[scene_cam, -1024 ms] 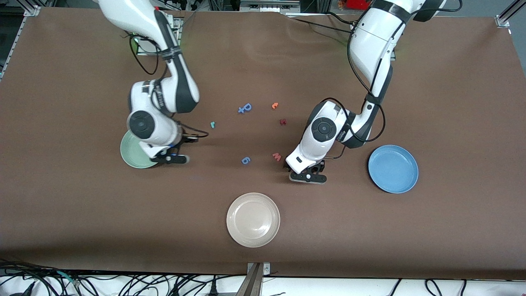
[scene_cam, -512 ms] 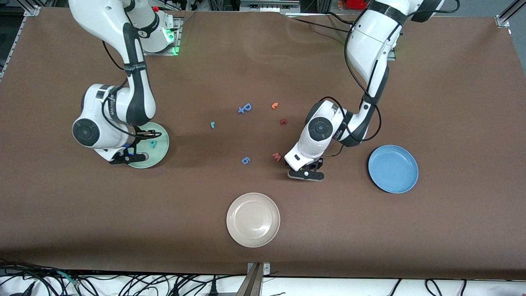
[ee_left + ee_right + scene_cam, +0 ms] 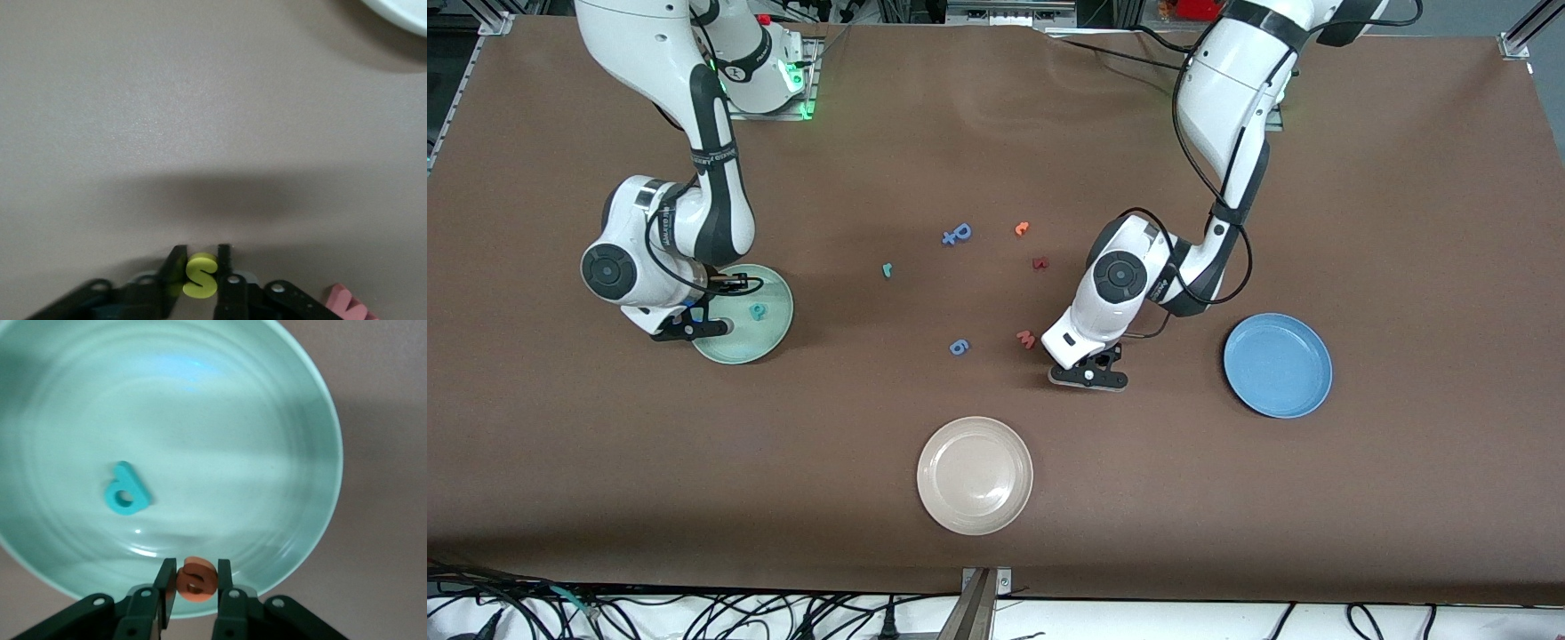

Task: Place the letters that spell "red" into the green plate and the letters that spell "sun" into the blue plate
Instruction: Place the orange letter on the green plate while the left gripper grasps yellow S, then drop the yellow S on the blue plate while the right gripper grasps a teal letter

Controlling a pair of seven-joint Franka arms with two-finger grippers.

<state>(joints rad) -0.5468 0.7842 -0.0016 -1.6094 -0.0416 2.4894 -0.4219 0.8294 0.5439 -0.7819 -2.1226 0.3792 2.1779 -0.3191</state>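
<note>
The green plate (image 3: 775, 327) lies toward the right arm's end of the table with a teal "d" (image 3: 758, 311) flat in it. My right gripper (image 3: 690, 330) hangs over that plate's rim (image 3: 313, 520), shut on an orange "e" (image 3: 195, 579); the "d" (image 3: 127, 498) lies apart from it. My left gripper (image 3: 1089, 374) is down at the table between the salmon "w" (image 3: 1025, 338) and the blue plate (image 3: 1278, 364), its fingers shut on a yellow "s" (image 3: 200, 275). A small teal "r" (image 3: 887, 269) lies on the bare table near the middle.
A cream plate (image 3: 975, 476) sits nearest the front camera. Loose near the middle are a blue "p"-like letter (image 3: 958, 234), an orange letter (image 3: 1022, 228), a dark red letter (image 3: 1039, 263) and a blue "6" (image 3: 959, 347). The salmon "w" (image 3: 347, 307) lies beside the left gripper.
My right arm swung across the green plate toward its own end of the table, uncovering the teal "d". My left gripper closed its fingers onto the yellow "s".
</note>
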